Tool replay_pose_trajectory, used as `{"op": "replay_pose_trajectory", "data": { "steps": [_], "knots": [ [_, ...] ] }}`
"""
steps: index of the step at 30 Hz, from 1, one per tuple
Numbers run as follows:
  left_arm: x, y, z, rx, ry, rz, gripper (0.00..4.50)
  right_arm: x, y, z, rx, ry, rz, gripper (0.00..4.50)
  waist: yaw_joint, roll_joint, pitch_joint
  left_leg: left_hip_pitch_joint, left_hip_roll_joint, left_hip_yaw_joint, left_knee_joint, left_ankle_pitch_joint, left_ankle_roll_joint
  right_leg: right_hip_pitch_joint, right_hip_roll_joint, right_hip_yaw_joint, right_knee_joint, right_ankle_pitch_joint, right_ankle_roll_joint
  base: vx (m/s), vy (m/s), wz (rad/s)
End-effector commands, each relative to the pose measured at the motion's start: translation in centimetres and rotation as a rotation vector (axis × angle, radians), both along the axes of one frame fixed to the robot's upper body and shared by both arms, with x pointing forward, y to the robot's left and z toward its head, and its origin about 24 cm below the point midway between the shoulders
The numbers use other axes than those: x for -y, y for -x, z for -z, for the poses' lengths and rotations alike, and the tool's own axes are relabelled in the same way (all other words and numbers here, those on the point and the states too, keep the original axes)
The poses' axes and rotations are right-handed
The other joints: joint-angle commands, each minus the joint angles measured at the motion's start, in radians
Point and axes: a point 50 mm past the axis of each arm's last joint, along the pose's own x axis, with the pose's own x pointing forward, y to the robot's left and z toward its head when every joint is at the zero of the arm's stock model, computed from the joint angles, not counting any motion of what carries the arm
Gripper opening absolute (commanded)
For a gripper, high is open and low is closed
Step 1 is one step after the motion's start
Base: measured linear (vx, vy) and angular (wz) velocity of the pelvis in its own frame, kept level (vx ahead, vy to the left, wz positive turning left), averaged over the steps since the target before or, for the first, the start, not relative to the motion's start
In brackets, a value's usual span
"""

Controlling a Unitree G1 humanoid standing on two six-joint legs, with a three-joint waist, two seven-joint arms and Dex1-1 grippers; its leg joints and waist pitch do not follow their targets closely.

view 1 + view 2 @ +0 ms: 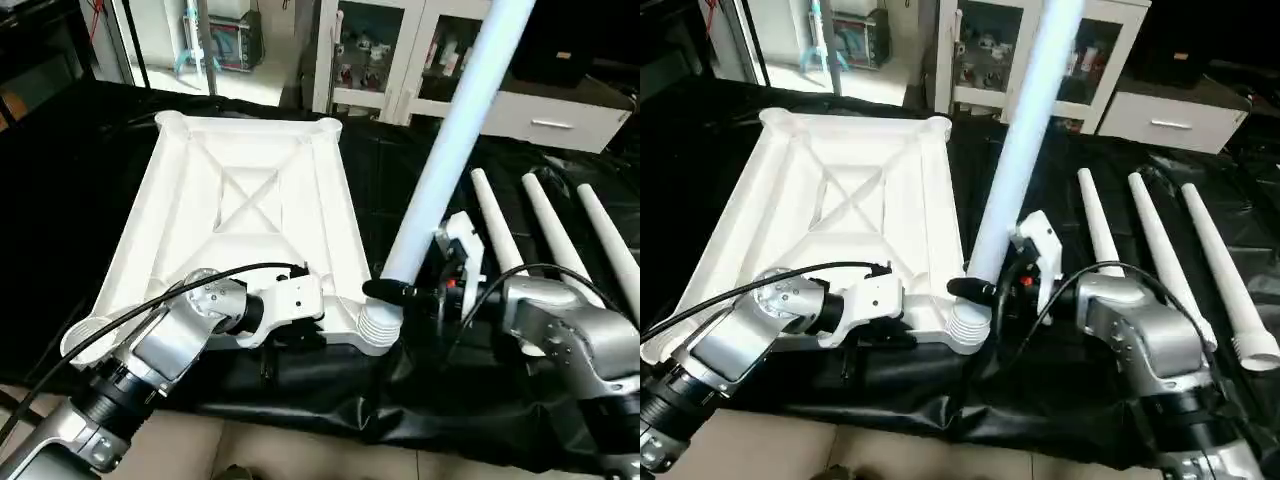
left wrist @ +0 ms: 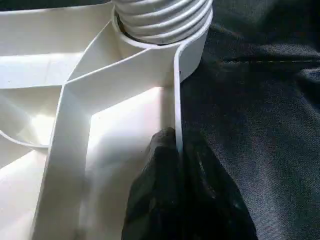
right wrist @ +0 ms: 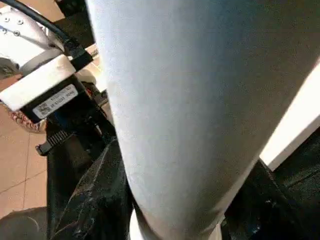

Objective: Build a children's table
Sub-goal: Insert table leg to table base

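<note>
The children's table tabletop point(image 1: 240, 190) lies underside up on the black-draped work table, X ribs showing. My left gripper point(image 2: 176, 145) is shut on the tabletop's near rim, one black finger point(image 2: 159, 155) inside the rim and one outside, just beside the near right corner socket point(image 1: 378, 330). A long white leg point(image 1: 450, 140) stands in that ribbed socket, leaning up and to the right. My right gripper point(image 1: 398, 291) is shut around this leg just above the socket. In the right wrist view the held leg point(image 3: 190, 110) is very close.
Three more white legs point(image 1: 497, 235) point(image 1: 555, 235) point(image 1: 610, 240) lie side by side on the black cloth to the right. Cabinets point(image 1: 400, 50) stand behind the work table. The cloth's near edge point(image 1: 330, 420) drops to the tan floor. Black cables run over both forearms.
</note>
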Motion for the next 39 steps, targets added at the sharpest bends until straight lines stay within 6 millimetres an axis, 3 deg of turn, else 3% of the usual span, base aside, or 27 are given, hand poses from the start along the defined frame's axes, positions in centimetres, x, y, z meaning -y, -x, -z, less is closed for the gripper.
{"op": "replay_pose_trajectory", "data": {
  "steps": [1, 17, 24, 30, 34, 36, 37, 39],
  "knots": [
    [0.4, 0.7, 1.4, -0.044, -0.049, 0.025, 0.0, 0.0, -0.1, 0.4, -0.009, 0.031, -0.01, 1.86, -0.012, -0.004, -0.045, 0.024, 0.075, -0.037, -0.092, -0.251, -0.031, 0.019, -0.08, 0.049, -0.083, -0.338, -0.169, 0.0, 0.0, 0.0],
    [0.3, 0.5, 1.4, -0.043, -0.059, 0.025, 0.0, -0.9, -0.4, 1.4, -0.016, 0.074, -0.056, 1.86, -0.017, -0.006, -0.041, 0.028, 0.077, -0.042, -0.098, -0.328, -0.051, 0.012, -0.081, 0.05, -0.093, -0.415, -0.15, 0.0, 0.0, 0.0],
    [0.5, 0.4, 1.4, -0.042, -0.052, 0.014, 0.0, 0.4, -0.3, 2.8, -0.044, 0.071, 0.054, 1.86, -0.018, -0.009, -0.04, 0.029, 0.078, -0.043, -0.1, -0.351, -0.056, 0.007, -0.082, 0.051, -0.098, -0.442, -0.139, 0.0, 0.0, 0.0],
    [0.6, 0.4, 1.5, -0.04, -0.047, 0.01, 0.0, 1.3, 0.5, 4.0, -0.081, 0.052, 0.121, 1.85, -0.018, -0.009, -0.039, 0.039, 0.078, -0.046, -0.102, -0.411, -0.065, -0.002, -0.081, 0.049, -0.108, -0.494, -0.123, 0.0, 0.0, 0.0],
    [0.6, 0.3, 1.4, -0.038, -0.044, 0.008, 0.0, 1.6, 0.8, 4.5, -0.094, 0.031, 0.158, 1.85, -0.02, -0.008, -0.043, 0.036, 0.079, -0.048, -0.106, -0.404, -0.069, 0.004, -0.081, 0.047, -0.105, -0.461, -0.124, 0.0, 0.0, 0.0],
    [0.7, 0.3, 1.4, -0.035, -0.043, 0.005, 0.0, 1.7, 1.0, 4.8, -0.101, 0.016, 0.183, 1.85, -0.019, -0.005, -0.041, 0.04, 0.079, -0.045, -0.108, -0.418, -0.072, 0.001, -0.08, 0.047, -0.108, -0.445, -0.132, 0.0, 0.0, 0.0],
    [0.8, 0.2, 1.4, -0.033, -0.041, 0.003, 0.0, 1.8, 1.3, 5.1, -0.108, 0.005, 0.204, 1.85, -0.021, -0.004, -0.039, 0.038, 0.078, -0.049, -0.111, -0.441, -0.076, 0.004, -0.081, 0.046, -0.11, -0.472, -0.129, 0.0, 0.0, 0.0],
    [0.8, 0.2, 1.4, -0.031, -0.041, 0.003, 0.0, 1.9, 1.7, 5.6, -0.116, -0.003, 0.226, 1.85, -0.021, -0.005, -0.036, 0.047, 0.078, -0.051, -0.11, -0.486, -0.082, -0.002, -0.084, 0.046, -0.118, -0.532, -0.112, 0.0, 0.0, 0.0]
  ]
}}
